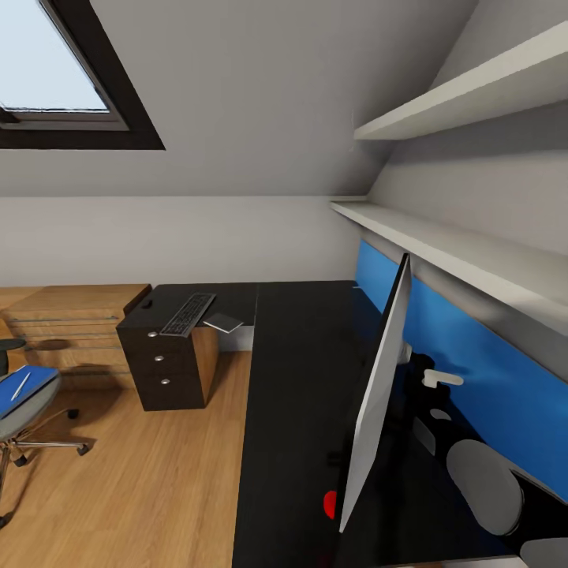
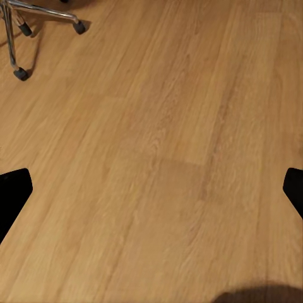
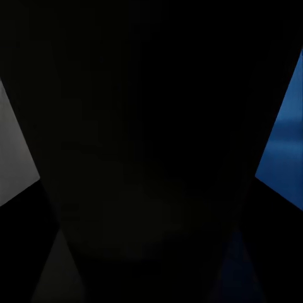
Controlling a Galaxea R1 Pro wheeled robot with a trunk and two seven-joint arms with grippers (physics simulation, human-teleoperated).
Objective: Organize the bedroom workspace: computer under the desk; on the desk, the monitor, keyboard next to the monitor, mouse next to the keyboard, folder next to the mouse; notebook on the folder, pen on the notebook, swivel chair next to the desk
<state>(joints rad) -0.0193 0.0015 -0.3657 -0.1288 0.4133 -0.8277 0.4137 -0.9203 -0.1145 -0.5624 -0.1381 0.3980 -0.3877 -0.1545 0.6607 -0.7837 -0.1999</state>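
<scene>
The monitor [image 1: 377, 402] stands edge-on on the black bench [image 1: 296, 379], with the keyboard [image 1: 188, 314] and notebook [image 1: 223, 322] on its far wing. The folder [image 1: 28, 388] and pen [image 1: 20, 386] wait on the swivel chair [image 1: 24, 410]. The left gripper [image 2: 151, 189] hangs jaws wide over the floor [image 2: 164, 139]; the right jaws cannot be told.

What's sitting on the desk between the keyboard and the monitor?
In the head view, the grey notebook lies right beside the keyboard. From there to the monitor, the black desk top is bare.
</scene>
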